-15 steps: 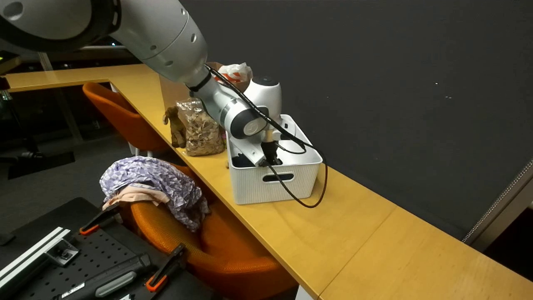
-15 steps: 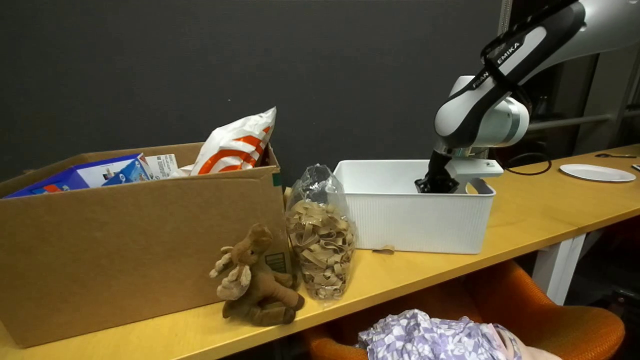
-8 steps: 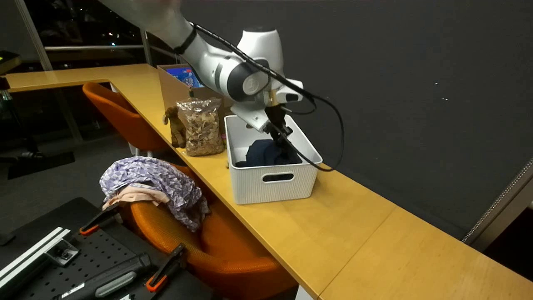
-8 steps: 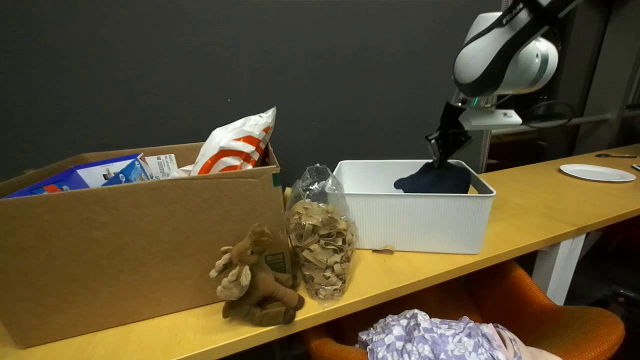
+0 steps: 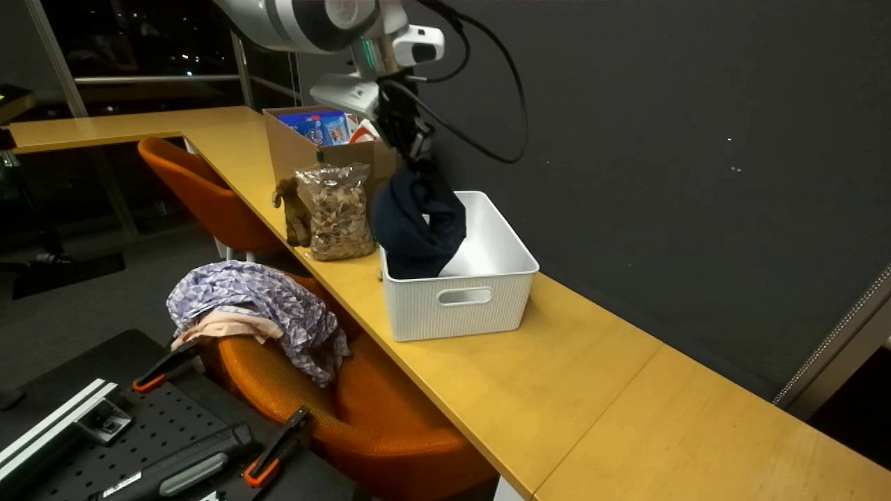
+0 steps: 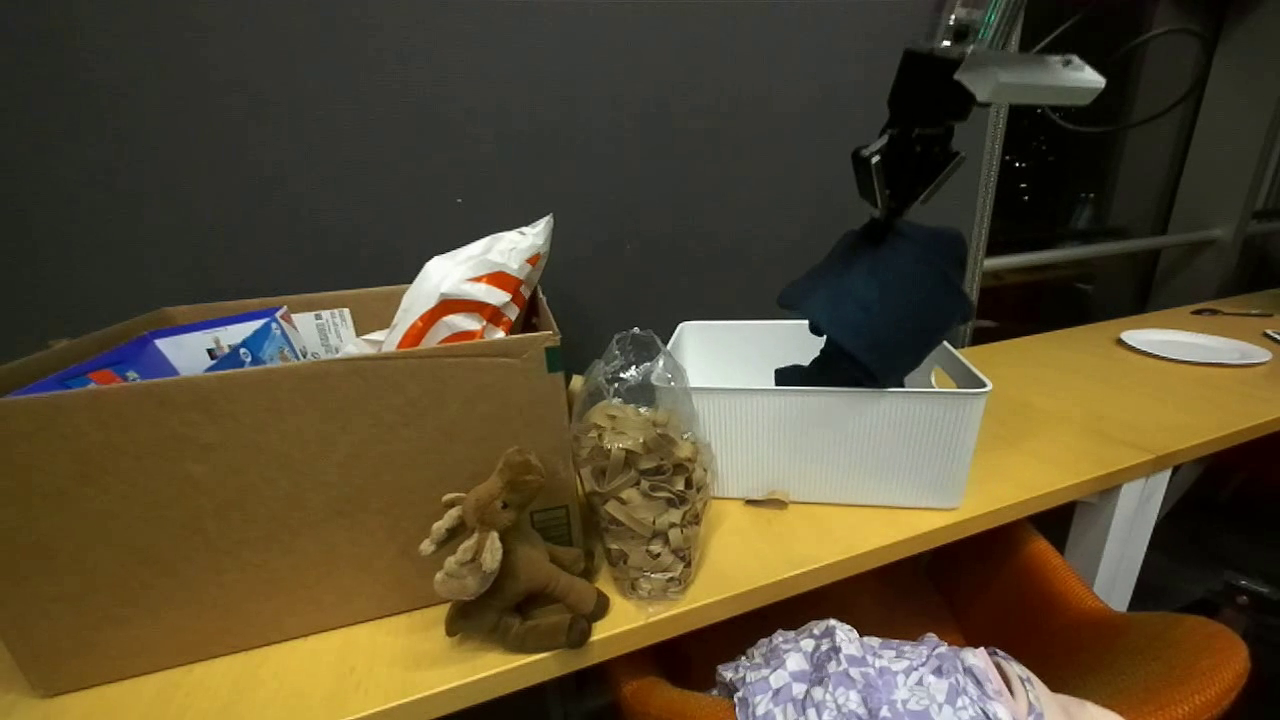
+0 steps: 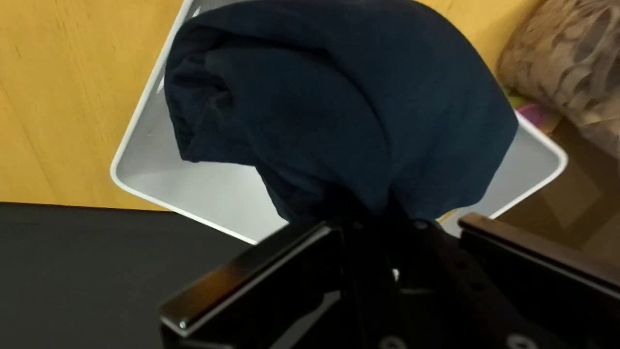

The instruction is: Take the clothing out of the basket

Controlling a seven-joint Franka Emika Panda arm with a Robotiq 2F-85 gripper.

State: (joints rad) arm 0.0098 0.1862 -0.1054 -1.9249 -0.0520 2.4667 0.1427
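Note:
A dark navy piece of clothing hangs bunched from my gripper in both exterior views (image 5: 418, 226) (image 6: 890, 295) and fills much of the wrist view (image 7: 339, 106). The white ribbed basket (image 5: 456, 316) (image 6: 830, 450) stands on the table; its bare inside shows in the wrist view (image 7: 218, 194). My gripper (image 5: 421, 163) (image 6: 882, 222) is above the basket, fingers pointing down, shut on the top of the clothing. The fingertips (image 7: 373, 220) are dark and partly hidden by cloth. The clothing's lower end hangs below the basket rim, partly hidden behind the near wall in an exterior view.
A cardboard box (image 6: 300, 520) with packages, a clear bag of tan strips (image 6: 645, 490) and a brown plush moose (image 6: 525, 580) stand beside the basket. A white plate (image 6: 1195, 346) lies farther along the table. Floral cloth (image 5: 254, 299) hangs over an orange chair (image 5: 390, 431).
My gripper has risen from inside the basket to well above its rim. The navy clothing has come up with it, stretching out as it lifts.

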